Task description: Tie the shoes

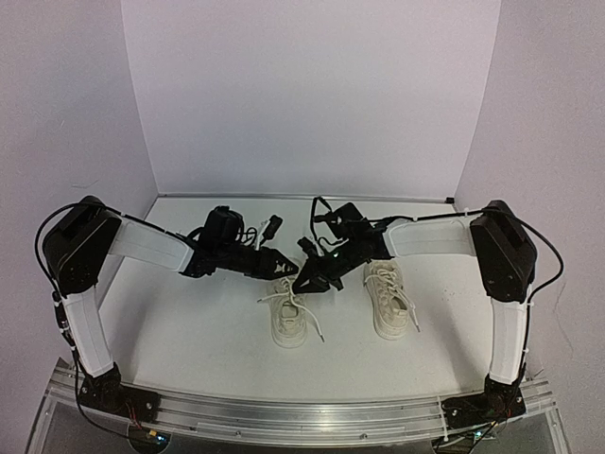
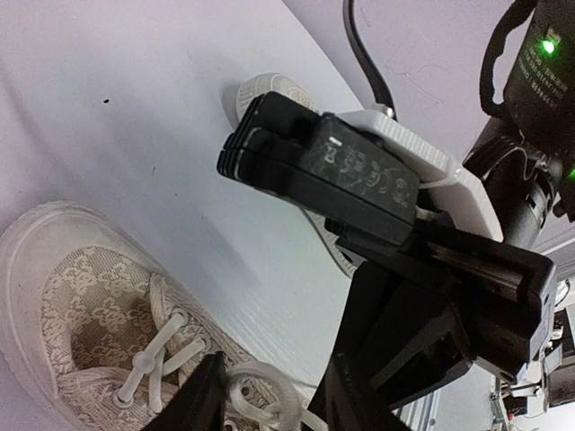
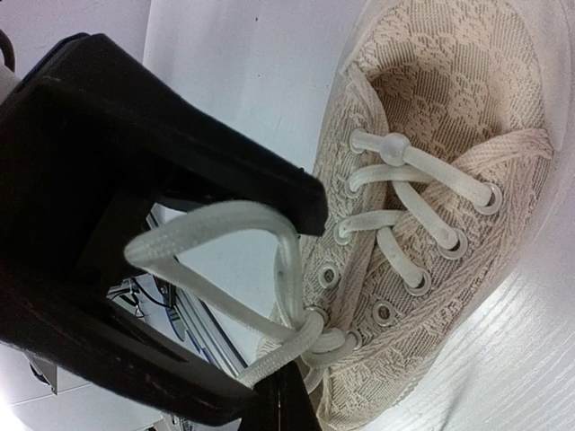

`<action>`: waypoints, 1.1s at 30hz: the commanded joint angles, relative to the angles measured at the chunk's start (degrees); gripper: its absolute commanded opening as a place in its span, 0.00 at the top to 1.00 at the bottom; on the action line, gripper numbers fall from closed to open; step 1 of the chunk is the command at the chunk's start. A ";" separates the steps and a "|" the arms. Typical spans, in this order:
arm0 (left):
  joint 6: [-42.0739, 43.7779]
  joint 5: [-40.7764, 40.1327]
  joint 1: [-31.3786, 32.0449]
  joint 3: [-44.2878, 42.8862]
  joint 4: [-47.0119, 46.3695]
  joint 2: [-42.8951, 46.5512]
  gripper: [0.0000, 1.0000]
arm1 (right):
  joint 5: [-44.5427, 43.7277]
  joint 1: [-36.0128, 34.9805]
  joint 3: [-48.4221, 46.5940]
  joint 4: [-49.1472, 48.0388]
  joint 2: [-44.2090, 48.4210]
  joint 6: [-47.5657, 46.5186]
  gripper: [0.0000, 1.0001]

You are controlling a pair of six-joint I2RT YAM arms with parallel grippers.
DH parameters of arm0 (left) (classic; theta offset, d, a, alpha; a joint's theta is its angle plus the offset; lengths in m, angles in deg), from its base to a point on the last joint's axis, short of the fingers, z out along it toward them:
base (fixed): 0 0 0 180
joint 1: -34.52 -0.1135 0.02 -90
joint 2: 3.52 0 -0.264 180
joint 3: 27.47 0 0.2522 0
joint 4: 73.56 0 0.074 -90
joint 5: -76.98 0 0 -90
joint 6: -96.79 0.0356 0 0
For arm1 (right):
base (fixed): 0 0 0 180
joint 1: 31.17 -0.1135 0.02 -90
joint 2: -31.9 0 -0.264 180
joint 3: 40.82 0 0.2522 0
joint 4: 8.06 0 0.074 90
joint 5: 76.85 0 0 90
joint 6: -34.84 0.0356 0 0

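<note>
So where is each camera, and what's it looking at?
Top: above and behind, looking down on left shoe, right shoe, left arm, right arm.
Left wrist: on left arm, facing left shoe; own fingers and right gripper show.
Right wrist: on right arm, close on that shoe's lace; own fingers show.
Shared: both wrist views see the left shoe.
</note>
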 commanded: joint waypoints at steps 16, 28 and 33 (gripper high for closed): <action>5.56 1.80 0.18 5.24 -2.55 6.85 1.00 | -6.38 2.34 0.72 3.53 3.21 -1.74 1.00; 13.65 1.22 3.47 5.01 3.90 9.43 1.00 | -4.57 2.35 -6.90 4.05 -2.31 -2.26 1.00; 18.28 0.07 6.10 2.89 7.80 8.99 1.00 | -3.39 2.33 -8.38 4.04 -3.81 -2.55 1.00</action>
